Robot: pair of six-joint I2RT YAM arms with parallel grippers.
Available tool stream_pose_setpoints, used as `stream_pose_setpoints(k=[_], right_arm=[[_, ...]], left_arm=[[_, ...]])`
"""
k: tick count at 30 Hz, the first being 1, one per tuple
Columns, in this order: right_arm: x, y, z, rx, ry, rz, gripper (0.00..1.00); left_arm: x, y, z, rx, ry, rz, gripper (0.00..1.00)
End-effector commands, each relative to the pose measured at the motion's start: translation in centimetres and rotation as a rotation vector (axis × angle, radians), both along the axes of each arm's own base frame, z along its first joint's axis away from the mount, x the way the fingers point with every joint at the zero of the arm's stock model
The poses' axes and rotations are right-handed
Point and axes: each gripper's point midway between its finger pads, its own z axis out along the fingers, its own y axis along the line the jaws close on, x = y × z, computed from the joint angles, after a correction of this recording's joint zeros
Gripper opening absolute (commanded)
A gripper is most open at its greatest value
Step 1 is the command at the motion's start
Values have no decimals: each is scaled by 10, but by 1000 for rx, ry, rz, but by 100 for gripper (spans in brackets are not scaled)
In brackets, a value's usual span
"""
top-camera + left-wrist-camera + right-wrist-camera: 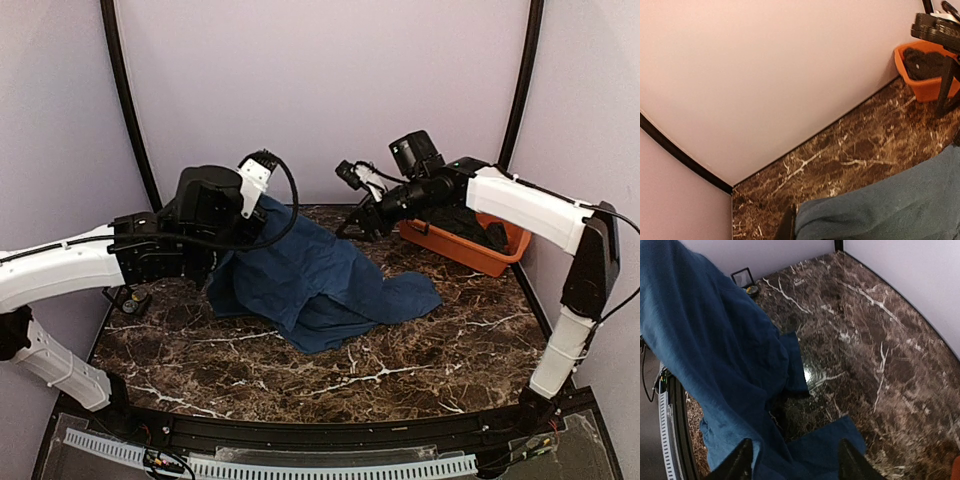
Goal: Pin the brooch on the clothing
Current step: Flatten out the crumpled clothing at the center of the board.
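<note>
The left claw [262,200] is clamped on the navy T-shirt [320,275], holding part of it raised over the worktop's [400,360] rear left. The right claw [796,462] gapes empty. No brooch shows on the fabric, so pinning looks not yet begun.

Dark navy T-shirt [320,275], rumpled; left end raised off the table [400,370]; remainder spread across its middle, nearer the rear edge.

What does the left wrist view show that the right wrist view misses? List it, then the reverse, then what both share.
Left wrist only: the dark items inside the orange tub. Right wrist only: a small black frame and a yellowish thing beside it. Both: the orange tub, the blue shirt, the marble table, the pale wall.
</note>
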Motion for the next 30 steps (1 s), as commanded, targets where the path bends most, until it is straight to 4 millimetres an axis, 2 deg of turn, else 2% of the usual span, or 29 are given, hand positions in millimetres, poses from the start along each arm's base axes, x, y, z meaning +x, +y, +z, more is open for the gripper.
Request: stream_pose_setpoints(k=[1, 5, 6, 9, 12, 15, 21, 25, 30], right_arm=[[4, -7, -65, -135, 82, -42, 71], [-1, -21, -80, -179, 26, -72, 95], [-3, -25, -85, -196, 4, -71, 98], [-7, -41, -102, -285, -76, -81, 99], [1, -70, -130, -439, -117, -147, 99], [6, -100, -153, -559, -51, -227, 99], [17, -146, -163, -515, 173, -452, 97], [4, -171, -170, -549, 191, -524, 99], [-12, -196, -185, -495, 329, -621, 97]], left_arm=[[-10, 21, -86, 162, 216, 62, 1], [-16, 21, -107, 151, 277, 46, 1], [-15, 23, -110, 152, 284, 50, 1], [-9, 37, -114, 137, 308, 100, 1], [-2, 50, -114, 117, 329, 157, 1], [1, 64, -113, 121, 334, 196, 1], [2, 83, -102, 119, 320, 235, 1], [3, 90, -99, 121, 316, 249, 1], [5, 96, -97, 115, 319, 256, 1]])
